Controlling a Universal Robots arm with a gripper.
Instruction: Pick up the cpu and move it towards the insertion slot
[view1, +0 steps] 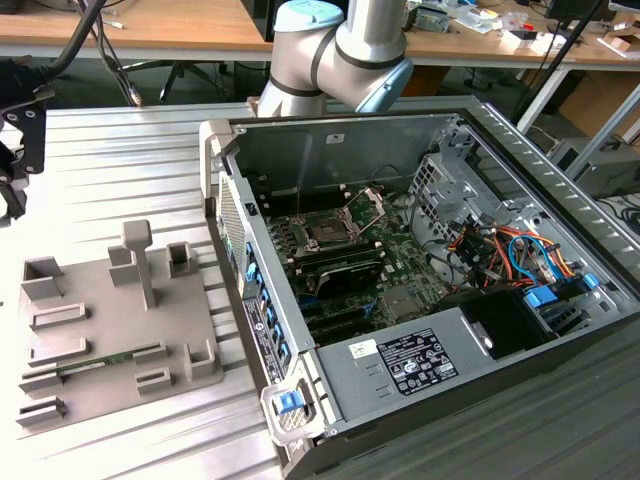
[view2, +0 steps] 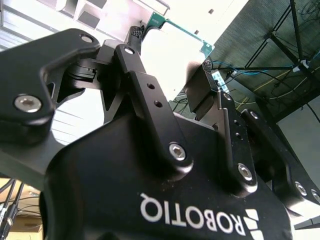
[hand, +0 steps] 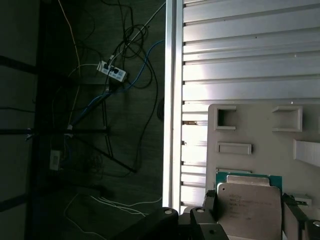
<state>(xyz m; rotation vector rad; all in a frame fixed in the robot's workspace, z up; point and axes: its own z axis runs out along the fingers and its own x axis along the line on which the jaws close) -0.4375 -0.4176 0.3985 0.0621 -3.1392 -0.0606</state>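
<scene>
Across the slatted metal counter (view1: 120, 170), an open computer case (view1: 320, 150) lies on the exterior view's right and a grey tray (view1: 110, 300) on its left. Inside the case, the insertion slot (view1: 330, 230) sits on green board, its silver plate hinged up. Well apart from it, over the tray, the gripper (hand: 249, 202) has its jaws clenched on two opposite edges of the cpu (hand: 250, 217), whose silvery lid faces the first wrist view. By my judgement the chip is light, thin, rigid and brittle, with a slippery lid and a delicate underside. The edges are the right hold, squeezed modestly and kept level.
</scene>
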